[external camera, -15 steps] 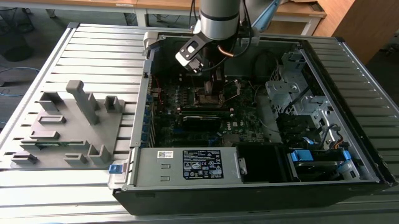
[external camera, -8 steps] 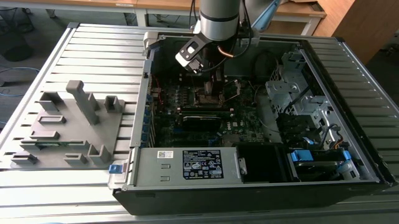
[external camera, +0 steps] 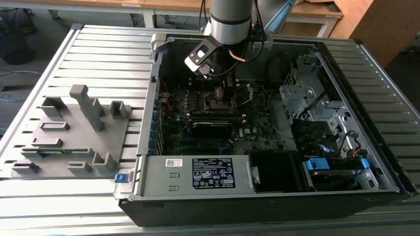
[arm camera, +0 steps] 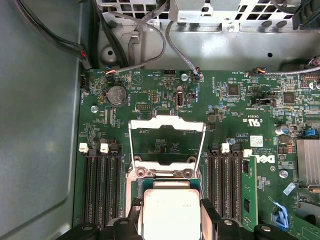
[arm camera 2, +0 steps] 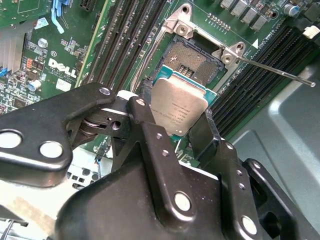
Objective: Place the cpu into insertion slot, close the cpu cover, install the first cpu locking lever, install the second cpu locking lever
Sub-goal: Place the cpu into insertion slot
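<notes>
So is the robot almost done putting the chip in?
Not yet, nothing looks finished. In hand: the hand grips the cpu by its edges, close to the insertion slot, whose dark centre is bare. Left: the cpu is not in the slot, the cpu cover stands open, and a thin locking lever sticks out loose beside the slot.

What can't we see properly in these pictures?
First wrist view: the cpu covers most of the insertion slot, and the picture's edge cuts the cpu off.
Second wrist view: the gripper, shut on the cpu, hides its near edge; its underside faces away.
Exterior view: the arm blocks the insertion slot, so the gap between cpu and insertion slot cannot be told.
</notes>
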You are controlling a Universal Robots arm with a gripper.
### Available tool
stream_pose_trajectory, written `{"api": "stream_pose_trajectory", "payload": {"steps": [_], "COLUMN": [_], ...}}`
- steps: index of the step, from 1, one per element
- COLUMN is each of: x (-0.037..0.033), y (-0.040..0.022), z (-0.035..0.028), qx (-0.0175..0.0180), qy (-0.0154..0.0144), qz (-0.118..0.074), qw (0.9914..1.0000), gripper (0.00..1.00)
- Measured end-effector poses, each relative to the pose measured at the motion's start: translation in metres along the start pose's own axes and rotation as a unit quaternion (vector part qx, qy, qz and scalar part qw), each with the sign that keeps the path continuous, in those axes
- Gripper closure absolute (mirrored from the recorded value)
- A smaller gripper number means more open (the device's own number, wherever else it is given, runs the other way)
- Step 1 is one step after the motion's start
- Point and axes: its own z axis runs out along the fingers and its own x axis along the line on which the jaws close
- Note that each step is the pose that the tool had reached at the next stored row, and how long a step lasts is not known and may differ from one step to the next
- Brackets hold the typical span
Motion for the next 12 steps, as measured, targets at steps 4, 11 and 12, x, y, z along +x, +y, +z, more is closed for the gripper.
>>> {"api": "stream_pose_trajectory", "payload": {"steps": [4, 11, 12], "x": [0.0, 0.0, -0.0001], "y": [0.0, -0.0006, -0.001], "z": [0.0, 0.0018, 0.0028], "qx": [0.0001, -0.0001, 0.0], "qy": [-0.0001, 0.0001, -0.0002], "qz": [0.0, 0.0, 0.0], "qw": [1.0, 1.0, 1.0], "gripper": [0.46, 0.46, 0.46]}}
